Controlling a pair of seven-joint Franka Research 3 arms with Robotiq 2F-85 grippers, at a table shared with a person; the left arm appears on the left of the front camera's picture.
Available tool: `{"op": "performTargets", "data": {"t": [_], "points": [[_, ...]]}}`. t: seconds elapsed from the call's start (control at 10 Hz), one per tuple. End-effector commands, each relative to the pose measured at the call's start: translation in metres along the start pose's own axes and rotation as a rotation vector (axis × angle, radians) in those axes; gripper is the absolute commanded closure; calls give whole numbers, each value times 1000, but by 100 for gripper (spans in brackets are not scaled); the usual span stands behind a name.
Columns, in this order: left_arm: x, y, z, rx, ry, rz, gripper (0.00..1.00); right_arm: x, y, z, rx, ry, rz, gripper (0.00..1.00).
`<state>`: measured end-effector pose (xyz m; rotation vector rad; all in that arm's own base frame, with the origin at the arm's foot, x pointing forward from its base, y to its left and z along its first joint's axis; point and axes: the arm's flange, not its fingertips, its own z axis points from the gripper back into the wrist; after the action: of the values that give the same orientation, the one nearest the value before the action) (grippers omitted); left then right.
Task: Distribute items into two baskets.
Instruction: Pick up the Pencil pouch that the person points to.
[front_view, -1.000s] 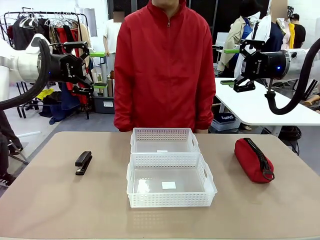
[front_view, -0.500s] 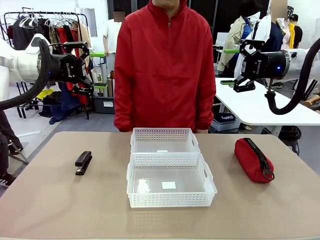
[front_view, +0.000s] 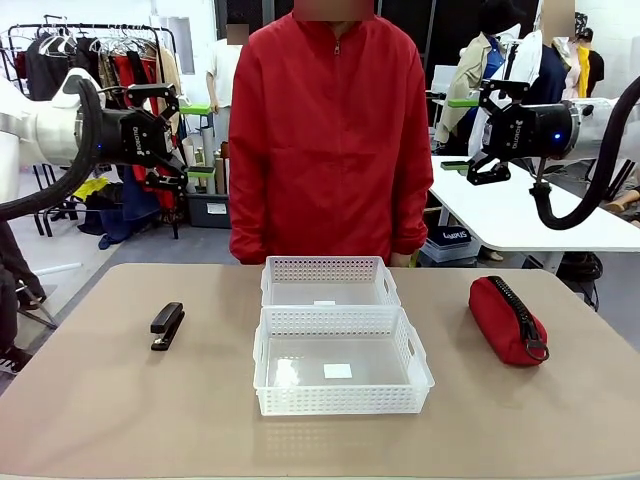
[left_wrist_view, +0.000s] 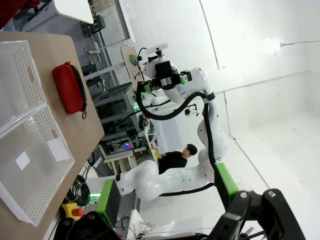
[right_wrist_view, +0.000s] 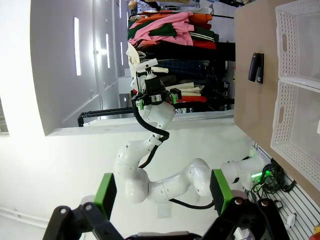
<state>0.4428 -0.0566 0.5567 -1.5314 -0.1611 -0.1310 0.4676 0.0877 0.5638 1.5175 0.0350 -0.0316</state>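
White lattice plastic: near basket (front_view: 340, 400) and far basket (front_view: 325, 268), rectangular, touching, middle of desk (front_view: 120, 400). Red soft fabric pouch (front_view: 508, 318), oblong, black-zippered — lying to their right. Black slim stapler (front_view: 166, 325) — to their left. Left hand (front_view: 190, 138), right hand (front_view: 452, 133): aloft, fingers spread apart.

Near basket (front_view: 343, 402) and far basket (front_view: 327, 268) are reading as white moulded plastic, perforated walls catching a faint gloss; pouch (front_view: 503, 320) is showing soft matt red cloth, its zipper (front_view: 520, 305) looking black; stapler (front_view: 167, 324) is appearing smooth black, slightly shiny; surface (front_view: 120, 410) is presenting a matt, smooth tan finish.
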Motion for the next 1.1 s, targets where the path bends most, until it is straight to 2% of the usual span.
{"op": "performTargets", "data": {"t": [0.0, 1.0], "points": [[0, -1, 1, -2, -1, -2, 0, 0, 2, 1, 3, 0, -21, 0], [0, -1, 1, -2, -1, -2, 0, 0, 2, 1, 3, 0, -21, 0]]}}
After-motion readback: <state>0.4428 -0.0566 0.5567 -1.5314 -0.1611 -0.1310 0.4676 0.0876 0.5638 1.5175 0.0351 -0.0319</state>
